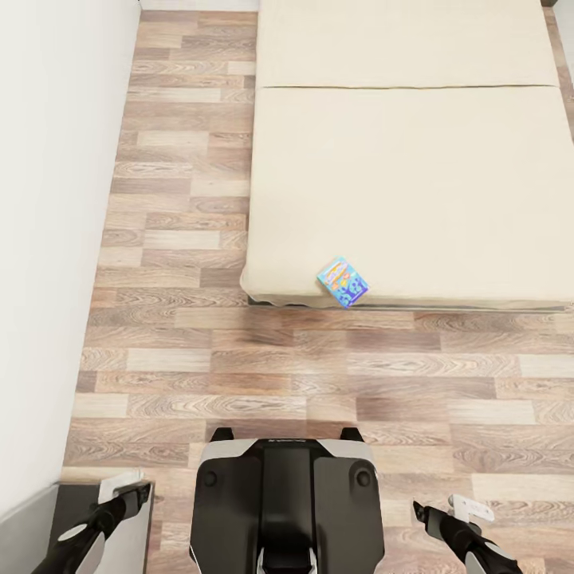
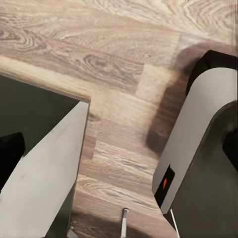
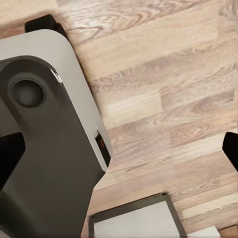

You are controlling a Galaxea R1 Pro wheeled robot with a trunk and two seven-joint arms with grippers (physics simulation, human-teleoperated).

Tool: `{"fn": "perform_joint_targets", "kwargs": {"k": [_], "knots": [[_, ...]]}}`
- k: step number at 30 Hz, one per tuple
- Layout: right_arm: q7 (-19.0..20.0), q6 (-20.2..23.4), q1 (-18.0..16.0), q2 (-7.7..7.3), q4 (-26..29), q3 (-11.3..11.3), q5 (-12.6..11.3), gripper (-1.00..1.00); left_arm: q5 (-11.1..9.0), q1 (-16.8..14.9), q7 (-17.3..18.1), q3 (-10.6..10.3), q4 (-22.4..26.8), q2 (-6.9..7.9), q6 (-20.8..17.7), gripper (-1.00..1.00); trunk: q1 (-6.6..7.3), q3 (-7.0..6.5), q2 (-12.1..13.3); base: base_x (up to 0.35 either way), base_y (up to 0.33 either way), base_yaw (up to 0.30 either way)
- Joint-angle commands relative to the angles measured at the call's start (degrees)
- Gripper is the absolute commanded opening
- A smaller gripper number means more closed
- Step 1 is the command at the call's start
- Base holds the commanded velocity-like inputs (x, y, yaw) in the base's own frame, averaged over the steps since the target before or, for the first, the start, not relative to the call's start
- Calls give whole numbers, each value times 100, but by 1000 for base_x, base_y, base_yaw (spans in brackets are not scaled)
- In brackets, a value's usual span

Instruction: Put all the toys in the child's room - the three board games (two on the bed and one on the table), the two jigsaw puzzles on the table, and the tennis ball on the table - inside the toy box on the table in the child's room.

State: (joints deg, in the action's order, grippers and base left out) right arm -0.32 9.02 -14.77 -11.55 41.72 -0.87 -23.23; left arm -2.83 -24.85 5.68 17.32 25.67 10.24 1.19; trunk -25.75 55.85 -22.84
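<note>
Nearest to us sits our own dark base (image 1: 287, 502) on the wood-plank floor (image 1: 239, 375), with our left gripper (image 1: 127, 488) low at the near left over a dark counter corner (image 1: 80, 498) and our right gripper (image 1: 466, 510) at the near right. We cannot tell how either pair of fingers stands. Farther ahead, the small blue board game (image 1: 343, 281) lies flat on the bed (image 1: 414, 175), near its near edge.

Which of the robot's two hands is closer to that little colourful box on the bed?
The right hand: the blue board game lies at the bed's near edge, closer to the right gripper than to the left gripper.
</note>
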Motion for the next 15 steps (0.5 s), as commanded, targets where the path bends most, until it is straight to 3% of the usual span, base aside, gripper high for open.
{"fn": "perform_joint_targets", "kwargs": {"k": [1,8,15], "knots": [[-3,32,1,0,-8,-6,-45,100,-26,-2,44,-2,-4,-3,12,100,-3,2,-8,0,0,-193],[-2,-174,1,3,-173,0,-44,100,-19,-2,31,-181,10,-4,21,100,-3,-14,-8,0,0,-209],[-1,-365,1,7,-242,31,-44,100,-17,-2,35,-204,16,-5,22,100,-3,-22,-8,0,0,-40]]}}
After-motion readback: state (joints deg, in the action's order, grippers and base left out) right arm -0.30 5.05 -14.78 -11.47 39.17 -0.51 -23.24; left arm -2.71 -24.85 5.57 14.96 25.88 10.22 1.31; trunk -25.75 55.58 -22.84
